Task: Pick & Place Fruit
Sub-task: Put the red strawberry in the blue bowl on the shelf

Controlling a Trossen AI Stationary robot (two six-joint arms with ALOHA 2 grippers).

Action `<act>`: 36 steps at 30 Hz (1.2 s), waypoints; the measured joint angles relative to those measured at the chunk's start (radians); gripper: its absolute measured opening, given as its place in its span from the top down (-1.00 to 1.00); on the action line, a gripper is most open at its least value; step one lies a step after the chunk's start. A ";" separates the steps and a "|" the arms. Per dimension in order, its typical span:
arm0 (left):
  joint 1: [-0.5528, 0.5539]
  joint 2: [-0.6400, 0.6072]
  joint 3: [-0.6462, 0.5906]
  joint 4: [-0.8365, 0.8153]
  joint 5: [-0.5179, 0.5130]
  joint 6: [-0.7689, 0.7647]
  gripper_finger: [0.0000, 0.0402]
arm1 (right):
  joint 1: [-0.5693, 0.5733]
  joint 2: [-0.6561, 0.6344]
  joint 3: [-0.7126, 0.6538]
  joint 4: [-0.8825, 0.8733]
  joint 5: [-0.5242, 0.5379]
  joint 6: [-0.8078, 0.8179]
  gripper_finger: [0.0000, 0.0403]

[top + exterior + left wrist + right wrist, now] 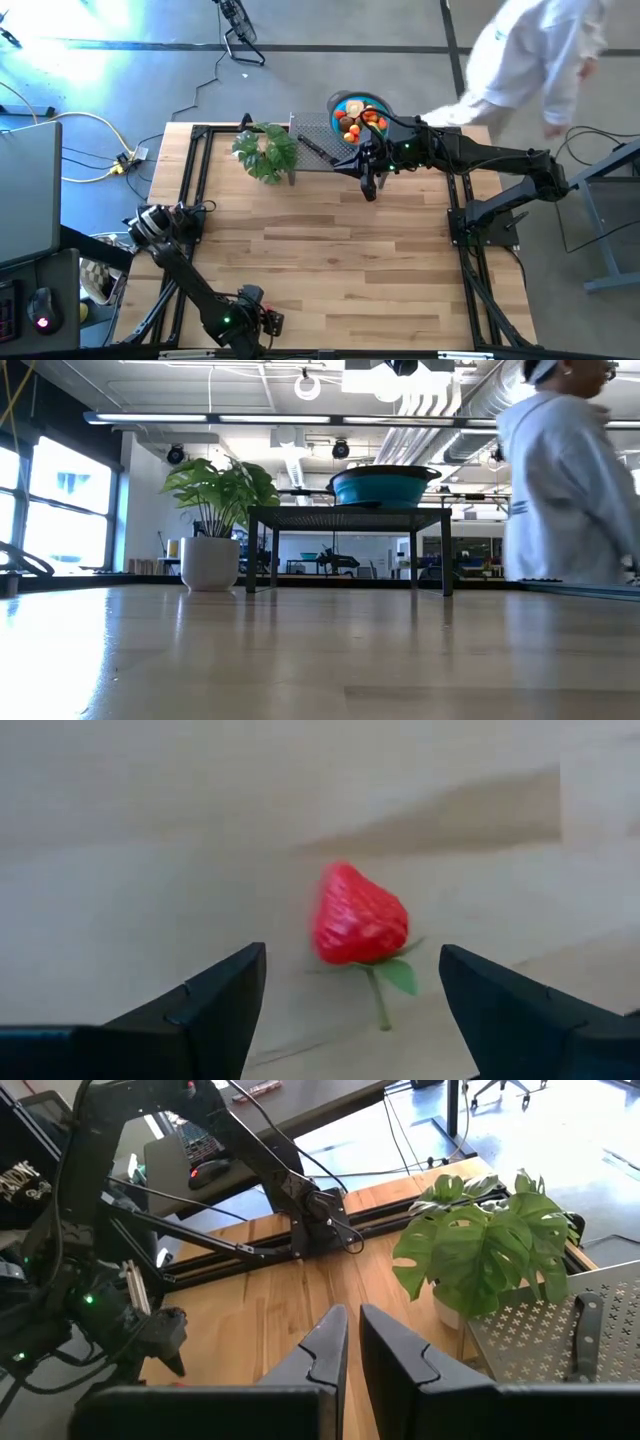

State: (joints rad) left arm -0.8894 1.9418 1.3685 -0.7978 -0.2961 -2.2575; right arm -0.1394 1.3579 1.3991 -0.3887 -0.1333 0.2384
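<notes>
**Strawberry on the bench between spread fingers**

The left end effector (350, 1010) stands spread, the red strawberry (360, 916) lying untouched on the bench (120, 910) between its fingers. The right end effector (352, 1342), pressed together, hovers beside the blue bowl (352, 104) holding more fruit (360, 118).

Bright light glares blue-white at the upper left of the high view. The low view's near table (300, 660) looks soft. The left wrist view's strawberry (358, 916) is blurry.
</notes>
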 joint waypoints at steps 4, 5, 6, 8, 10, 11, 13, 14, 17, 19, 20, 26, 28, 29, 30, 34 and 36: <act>0.000 0.030 -0.004 0.054 -0.005 -0.002 -0.45 | 0.000 0.000 0.000 -0.004 0.000 -0.007 0.88; 0.000 0.033 -0.004 0.058 -0.010 -0.003 -0.45 | 0.000 0.000 0.000 -0.004 0.002 -0.007 0.88; 0.000 0.034 -0.004 0.059 -0.016 -0.006 -0.45 | 0.000 0.000 0.000 -0.004 0.004 -0.007 0.88; 0.000 0.034 -0.004 0.054 -0.018 -0.020 -0.45 | 0.000 0.000 0.000 -0.004 0.008 -0.008 0.88; 0.001 0.035 -0.002 0.042 -0.020 -0.033 -0.45 | 0.000 0.000 0.000 -0.003 0.008 -0.008 0.88; 0.005 0.035 -0.002 0.038 -0.023 -0.036 -0.45 | 0.000 0.000 0.000 -0.003 0.008 -0.008 0.88; 0.007 0.036 -0.001 0.032 -0.021 -0.039 -0.45 | 0.000 0.000 0.000 -0.004 0.009 -0.008 0.88; 0.012 0.036 -0.001 0.033 -0.022 -0.038 -0.45 | 0.000 0.000 0.000 -0.004 0.011 -0.008 0.88; 0.029 0.040 -0.001 0.032 -0.015 -0.030 -0.45 | 0.000 0.000 0.000 -0.004 0.012 -0.008 0.88; 0.043 0.041 0.000 0.028 -0.007 -0.032 -0.45 | 0.000 0.000 0.000 -0.004 0.011 -0.008 0.88; 0.050 0.041 0.000 0.026 0.000 -0.032 -0.45 | 0.000 0.002 0.000 -0.004 0.011 -0.008 0.88; 0.096 0.042 -0.001 0.013 0.082 -0.029 -0.45 | 0.000 0.010 0.000 -0.006 0.011 -0.017 0.88; 0.101 0.042 -0.001 0.011 0.089 -0.029 -0.45 | 0.000 0.009 0.000 -0.006 0.011 -0.028 0.88; 0.103 0.042 -0.001 0.009 0.089 -0.029 -0.45 | 0.000 0.009 0.000 -0.006 0.011 -0.030 0.88; 0.103 0.042 -0.001 0.008 0.092 -0.029 -0.45 | 0.000 0.009 0.000 -0.006 0.011 -0.030 0.88; 0.104 0.042 -0.001 0.004 0.094 -0.030 -0.40 | 0.000 0.010 0.000 -0.009 0.011 -0.034 0.88; 0.104 0.043 -0.003 0.001 0.095 -0.035 -0.32 | 0.000 0.010 0.000 -0.012 0.011 -0.034 0.88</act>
State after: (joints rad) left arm -0.7853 1.9846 1.3659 -0.7964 -0.2008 -2.2929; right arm -0.1398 1.3674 1.3994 -0.4007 -0.1219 0.2043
